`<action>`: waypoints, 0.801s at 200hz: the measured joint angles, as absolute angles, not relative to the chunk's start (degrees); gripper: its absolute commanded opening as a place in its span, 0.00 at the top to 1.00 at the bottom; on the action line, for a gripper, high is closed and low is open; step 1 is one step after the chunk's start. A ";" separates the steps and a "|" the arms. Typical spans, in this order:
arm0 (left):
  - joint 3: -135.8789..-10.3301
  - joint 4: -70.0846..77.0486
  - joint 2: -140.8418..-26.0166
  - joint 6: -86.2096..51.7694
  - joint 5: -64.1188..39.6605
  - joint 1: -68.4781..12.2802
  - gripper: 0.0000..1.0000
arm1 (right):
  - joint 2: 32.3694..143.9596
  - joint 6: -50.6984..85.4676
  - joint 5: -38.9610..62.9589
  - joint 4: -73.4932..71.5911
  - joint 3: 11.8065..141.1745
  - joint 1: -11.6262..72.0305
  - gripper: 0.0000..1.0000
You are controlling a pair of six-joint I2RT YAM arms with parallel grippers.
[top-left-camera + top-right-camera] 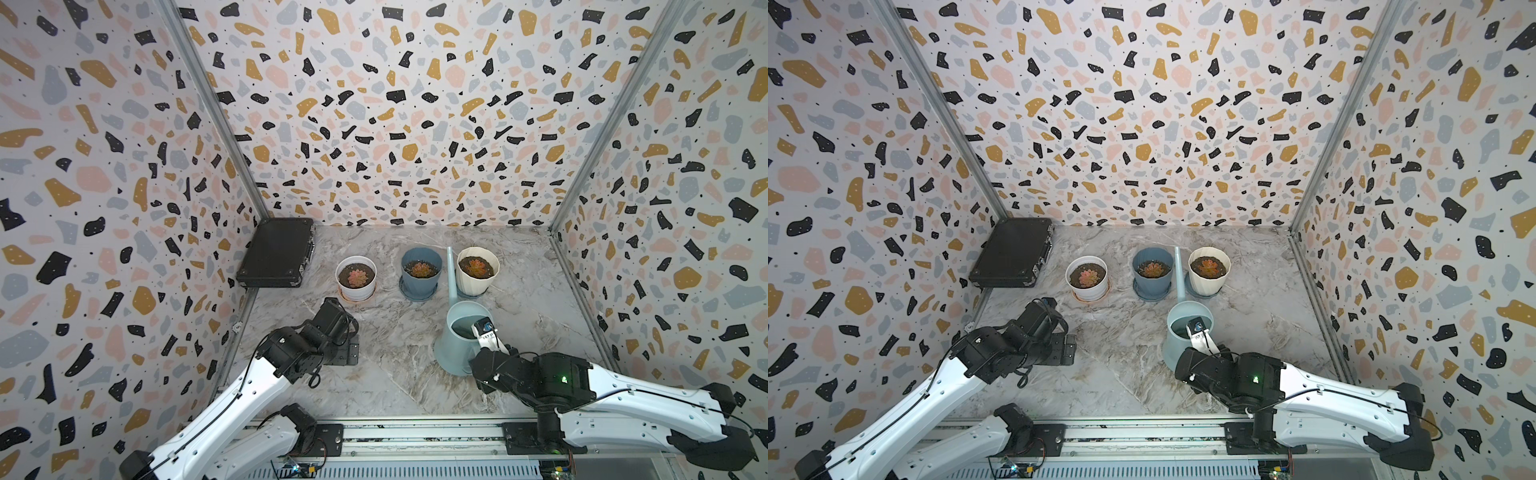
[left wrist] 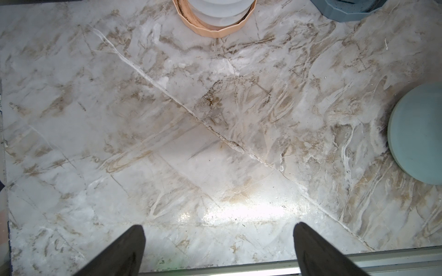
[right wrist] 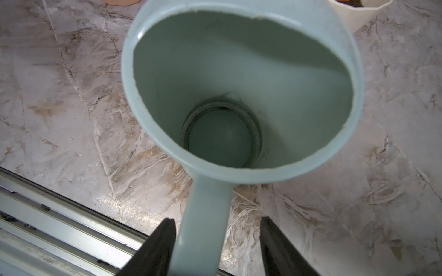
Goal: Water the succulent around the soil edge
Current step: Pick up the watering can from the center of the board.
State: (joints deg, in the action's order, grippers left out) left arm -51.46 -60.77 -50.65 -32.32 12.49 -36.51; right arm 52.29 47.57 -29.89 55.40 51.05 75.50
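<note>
Three potted succulents stand in a row at the back: a white pot [image 1: 356, 286] on a peach saucer, a blue pot [image 1: 420, 282], and a cream pot [image 1: 477, 284]. The light-blue watering can [image 1: 455, 349] stands on the table in front of the cream pot, and its long spout [image 1: 451, 270] rises between the blue and cream pots. My right gripper [image 3: 217, 219] is open and straddles the can's handle [image 3: 203, 227]. One finger is close against the handle; the other stands off with a gap. My left gripper [image 2: 220, 225] is open over bare marble, holding nothing.
A black case [image 1: 276, 253] lies at the back left corner. Patterned walls close in three sides. A metal rail [image 1: 415, 432] runs along the front edge. The marble table [image 1: 395, 332] lies between the two arms.
</note>
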 measured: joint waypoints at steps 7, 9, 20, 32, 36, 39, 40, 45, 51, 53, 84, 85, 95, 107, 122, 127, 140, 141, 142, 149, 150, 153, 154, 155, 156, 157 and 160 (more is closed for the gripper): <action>-51.46 -60.80 -50.72 -32.32 12.49 -36.51 0.01 | 52.56 47.55 -29.69 55.24 51.05 75.50 0.38; -51.46 -60.77 -50.74 -32.32 12.49 -36.51 0.01 | 52.62 47.55 -29.61 55.18 51.05 75.53 0.38; -51.46 -60.75 -50.85 -32.29 12.49 -36.51 0.01 | 52.99 47.55 -29.32 54.78 51.05 75.55 0.38; -51.46 -60.75 -50.89 -32.27 12.49 -36.51 0.01 | 53.30 47.55 -29.08 54.35 51.05 75.59 0.39; -51.46 -60.75 -50.89 -32.27 12.49 -36.51 0.01 | 53.36 47.55 -29.02 54.24 51.05 75.64 0.40; -51.46 -60.73 -50.89 -32.27 12.49 -36.51 0.01 | 53.39 47.55 -28.95 54.15 51.03 75.64 0.41; -51.46 -60.73 -50.89 -32.27 12.49 -36.51 0.01 | 53.39 47.55 -28.95 54.15 51.03 75.64 0.41; -51.46 -60.73 -50.89 -32.25 12.49 -36.51 0.01 | 53.41 47.57 -28.93 54.02 51.03 75.64 0.43; -51.46 -60.69 -50.89 -32.25 12.49 -36.51 0.01 | 53.41 47.55 -28.91 53.89 51.03 75.66 0.46; -51.46 -60.69 -50.89 -32.23 12.49 -36.51 0.01 | 53.41 47.55 -28.91 53.89 51.03 75.66 0.47; -51.46 -60.36 -50.92 -32.21 12.49 -36.51 0.01 | 53.47 47.46 -28.93 53.91 51.03 75.66 0.59; -51.46 -60.36 -50.92 -32.21 12.49 -36.51 0.01 | 53.47 47.48 -28.93 53.89 51.03 75.66 0.59; -51.46 -60.36 -50.92 -32.21 12.49 -36.51 0.01 | 53.65 47.48 -28.93 53.91 51.03 75.66 0.61; -51.46 -60.36 -50.98 -32.18 12.49 -36.51 0.01 | 53.82 47.42 -28.80 53.84 51.03 75.66 0.65; -51.46 -60.31 -51.16 -32.16 12.49 -36.51 0.01 | 53.84 47.53 -28.71 53.60 51.03 75.66 0.73; -51.46 -60.27 -51.22 -32.16 12.49 -36.51 0.01 | 53.84 47.53 -28.64 53.52 51.03 75.66 0.76; -51.46 -60.14 -51.29 -32.16 12.49 -36.51 0.01 | 53.82 47.33 -28.71 53.28 51.03 75.66 0.83; -51.46 -60.14 -51.29 -32.16 12.49 -36.51 0.01 | 53.84 47.37 -28.75 53.28 51.03 75.66 0.83; -51.46 -60.14 -51.29 -32.16 12.49 -36.51 0.01 | 53.84 47.70 -28.75 53.25 51.03 75.66 0.84; -51.46 -60.07 -51.35 -32.16 12.49 -36.51 0.01 | 53.91 47.68 -28.05 52.99 51.03 75.66 0.86; -51.46 -60.05 -51.35 -32.16 12.49 -36.51 0.01 | 53.91 47.59 -28.05 53.04 51.03 75.66 0.87; -51.46 -60.01 -51.37 -32.16 12.49 -36.51 0.01 | 53.93 47.53 -27.97 52.99 51.05 75.66 0.87; -51.46 -60.01 -51.37 -32.16 12.49 -36.51 0.01 | 53.93 47.55 -27.94 52.99 51.05 75.66 0.88; -51.46 -60.01 -51.40 -32.14 12.49 -36.51 0.01 | 53.93 47.53 -27.92 52.97 51.07 75.66 0.88; -51.46 -59.99 -51.40 -32.14 12.49 -36.51 0.01 | 53.93 47.40 -27.90 53.01 51.07 75.66 0.88; -51.46 -59.99 -51.42 -32.16 12.49 -36.51 0.01 | 53.93 47.35 -27.92 53.04 51.07 75.68 0.89; -51.46 -59.96 -51.44 -32.14 12.49 -36.51 0.01 | 53.93 47.29 -27.86 53.06 51.11 75.81 0.89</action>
